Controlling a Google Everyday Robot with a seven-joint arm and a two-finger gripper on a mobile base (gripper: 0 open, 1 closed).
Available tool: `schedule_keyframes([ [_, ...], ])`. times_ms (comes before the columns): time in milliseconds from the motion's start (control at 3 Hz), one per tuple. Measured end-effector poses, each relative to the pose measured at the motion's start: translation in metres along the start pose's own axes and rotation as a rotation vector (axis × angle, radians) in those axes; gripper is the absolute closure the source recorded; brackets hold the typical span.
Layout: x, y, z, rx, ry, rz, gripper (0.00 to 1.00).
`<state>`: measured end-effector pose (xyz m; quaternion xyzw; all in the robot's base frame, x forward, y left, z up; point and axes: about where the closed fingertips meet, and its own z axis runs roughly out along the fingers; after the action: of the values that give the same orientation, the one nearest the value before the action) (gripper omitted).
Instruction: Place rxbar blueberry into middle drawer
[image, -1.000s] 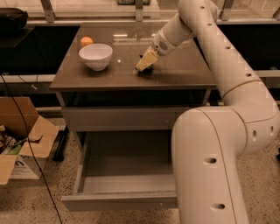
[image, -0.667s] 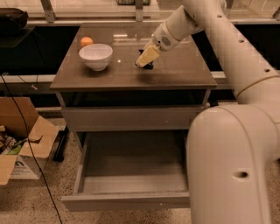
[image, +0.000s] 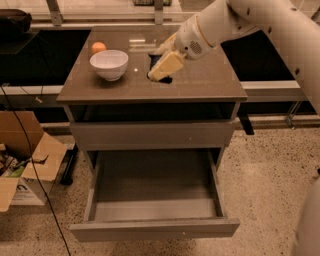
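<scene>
The rxbar blueberry (image: 155, 61) is a dark flat bar held in my gripper above the cabinet top, right of the white bowl (image: 109, 64). My gripper (image: 163, 64) is shut on the bar, holding it up, and covers most of it. Only dark slivers of the wrapper show around the gripper. The middle drawer (image: 155, 229) is pulled out below the cabinet top, with its grey floor bare.
An orange ball (image: 98, 47) sits behind the bowl. The top drawer (image: 152, 135) is closed. My white arm (image: 260, 20) reaches in from the upper right. A cardboard box (image: 22, 170) and a black cable lie on the floor to the left.
The gripper has lifted the bar off the cabinet top. The arm's elbow and lower link have swung out of the lower right of the view.
</scene>
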<state>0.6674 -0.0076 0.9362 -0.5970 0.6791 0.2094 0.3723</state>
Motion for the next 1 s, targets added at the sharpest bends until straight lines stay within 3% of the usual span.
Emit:
schedule_keyframes([
  [333,-0.005,0.056,-0.001,-0.036,-0.033,-0.036,1.0],
  [667,0.013,0.105,0.009,-0.063,-0.064,0.015,1.0],
  [1000,0.057,0.147,0.04,-0.104,-0.053,0.127,1.0],
])
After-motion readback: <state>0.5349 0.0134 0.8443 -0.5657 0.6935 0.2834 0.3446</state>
